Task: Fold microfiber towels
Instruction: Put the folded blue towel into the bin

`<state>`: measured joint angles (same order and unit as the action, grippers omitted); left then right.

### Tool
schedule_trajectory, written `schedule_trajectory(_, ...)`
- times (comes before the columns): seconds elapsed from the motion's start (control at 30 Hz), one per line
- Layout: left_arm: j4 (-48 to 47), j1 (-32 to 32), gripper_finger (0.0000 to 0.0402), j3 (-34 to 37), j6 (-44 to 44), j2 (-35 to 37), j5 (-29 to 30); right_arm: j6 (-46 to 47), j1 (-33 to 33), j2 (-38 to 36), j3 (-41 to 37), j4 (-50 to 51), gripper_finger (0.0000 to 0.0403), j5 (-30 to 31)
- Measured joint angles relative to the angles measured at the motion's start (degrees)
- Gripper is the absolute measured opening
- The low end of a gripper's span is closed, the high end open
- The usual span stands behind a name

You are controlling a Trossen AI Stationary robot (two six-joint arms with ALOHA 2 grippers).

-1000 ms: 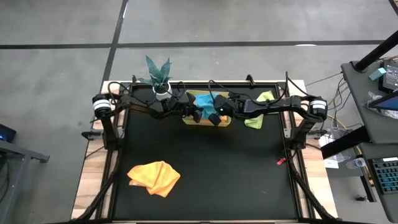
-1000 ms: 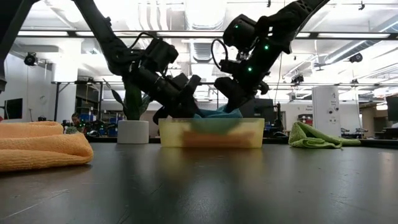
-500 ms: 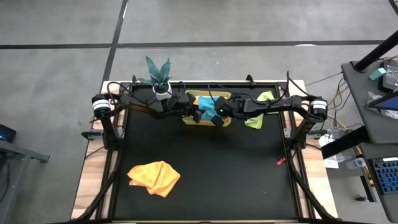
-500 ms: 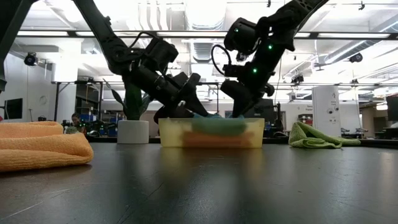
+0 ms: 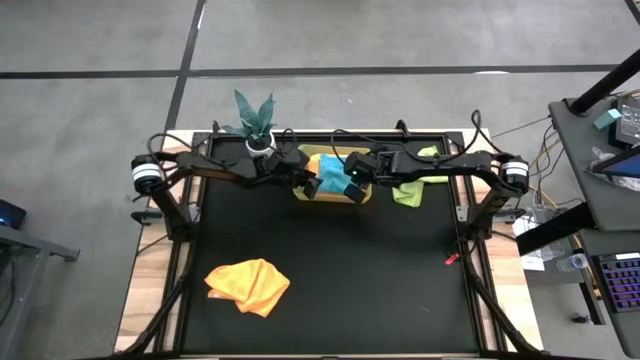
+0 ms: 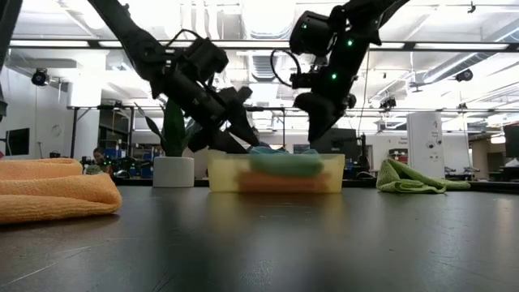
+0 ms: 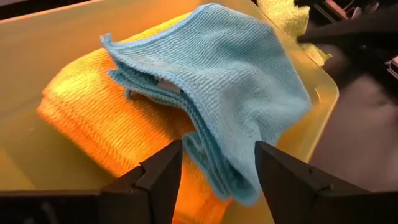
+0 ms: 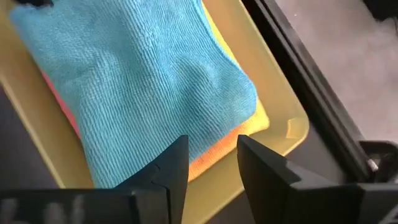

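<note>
Both grippers — left [image 5: 312, 186], right [image 5: 349, 186] — hover fingers parted, empty, over the teal towel [image 5: 331, 166] in the bin [image 6: 274, 173] at the table's far edge

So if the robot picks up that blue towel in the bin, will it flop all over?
Probably yes. The blue towel lies in soft, sagging layers on the orange towel, so it would likely droop and unfold. Its fuzzy weave looks light and grippy, not slippery.
</note>
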<state>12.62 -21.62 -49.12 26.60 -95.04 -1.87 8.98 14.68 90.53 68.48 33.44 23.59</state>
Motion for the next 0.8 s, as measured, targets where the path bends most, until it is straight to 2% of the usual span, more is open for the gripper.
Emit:
schedule_trajectory(0.13,-3.01,0.26,0.0184,0.00,-1.05,2.63,0.06,-4.66,0.00,-2.37,0.03,0.54,0.0109,-0.02)
schedule_trajectory(0.27,-1.24,1.43,0.0173,-0.30,-3.41,4.45,0.17,-8.80,0.23,-5.76,-0.35,0.49,0.0080,-1.44)
schedule_trajectory(0.33,1.22,1.91,0.0161,-0.82,-4.72,4.50,0.17,-10.40,0.95,-7.52,-0.74,-0.68,0.0062,-5.76)
schedule_trajectory(0.47,2.76,1.91,0.0119,-2.85,-6.80,3.25,0.03,-13.23,3.91,-8.97,-3.03,-7.99,0.0023,-18.10)
schedule_trajectory(0.73,3.39,1.87,0.0014,-5.22,-7.51,-2.90,0.48,-13.02,10.19,-4.15,-7.38,-21.53,0.0009,-26.00)
schedule_trajectory(0.8,2.98,1.87,0.0004,-5.39,-7.47,-4.22,0.65,-12.85,10.89,-1.49,-7.41,-24.25,0.0009,-27.88)
